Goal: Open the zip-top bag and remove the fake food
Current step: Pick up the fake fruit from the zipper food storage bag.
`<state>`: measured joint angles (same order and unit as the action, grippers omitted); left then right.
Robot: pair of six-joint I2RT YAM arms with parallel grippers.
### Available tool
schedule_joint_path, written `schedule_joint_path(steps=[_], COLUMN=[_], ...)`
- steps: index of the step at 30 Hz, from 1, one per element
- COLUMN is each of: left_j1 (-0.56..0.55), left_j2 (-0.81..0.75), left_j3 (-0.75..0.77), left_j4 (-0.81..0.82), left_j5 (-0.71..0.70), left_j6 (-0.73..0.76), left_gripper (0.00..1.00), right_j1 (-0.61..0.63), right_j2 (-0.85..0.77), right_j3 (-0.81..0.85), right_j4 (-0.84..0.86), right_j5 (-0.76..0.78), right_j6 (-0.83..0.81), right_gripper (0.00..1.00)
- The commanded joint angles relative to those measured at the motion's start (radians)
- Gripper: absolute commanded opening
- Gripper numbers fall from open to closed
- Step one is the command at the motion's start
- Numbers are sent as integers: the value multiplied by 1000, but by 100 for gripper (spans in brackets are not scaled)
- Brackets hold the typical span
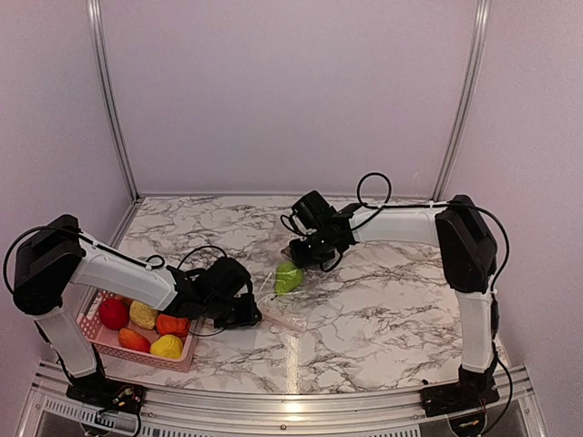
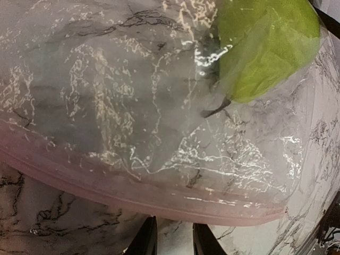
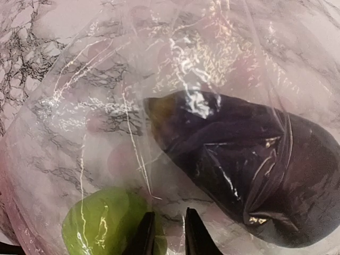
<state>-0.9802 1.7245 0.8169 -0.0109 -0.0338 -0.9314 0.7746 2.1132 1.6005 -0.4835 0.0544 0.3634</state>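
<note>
The left gripper's jaws stand slightly apart. Bare marble shows between them, just short of the pink zip strip of the bag. The right gripper's jaws are nearly together with clear film across the gap; I cannot tell whether they pinch it. The bag lies in the middle of the table between the two grippers, holding a green fruit and a dark eggplant. An apple and a lemon sit in the pink basket at the left.
</note>
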Motion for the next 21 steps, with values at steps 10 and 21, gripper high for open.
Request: schedule_joint_path(steps=[10, 21], left_j1=[-5, -5], left_j2=[27, 9], left_j3=[42, 11], left_j4=[38, 77], left_j5=[-27, -161], left_j6=[-3, 39], left_gripper=[29, 34], right_j1=[34, 37], right_j2=[36, 22], right_j3=[-31, -28], right_j4=[14, 4], right_j5=[-26, -36], right_j6=[-1, -29], right_gripper=[38, 53])
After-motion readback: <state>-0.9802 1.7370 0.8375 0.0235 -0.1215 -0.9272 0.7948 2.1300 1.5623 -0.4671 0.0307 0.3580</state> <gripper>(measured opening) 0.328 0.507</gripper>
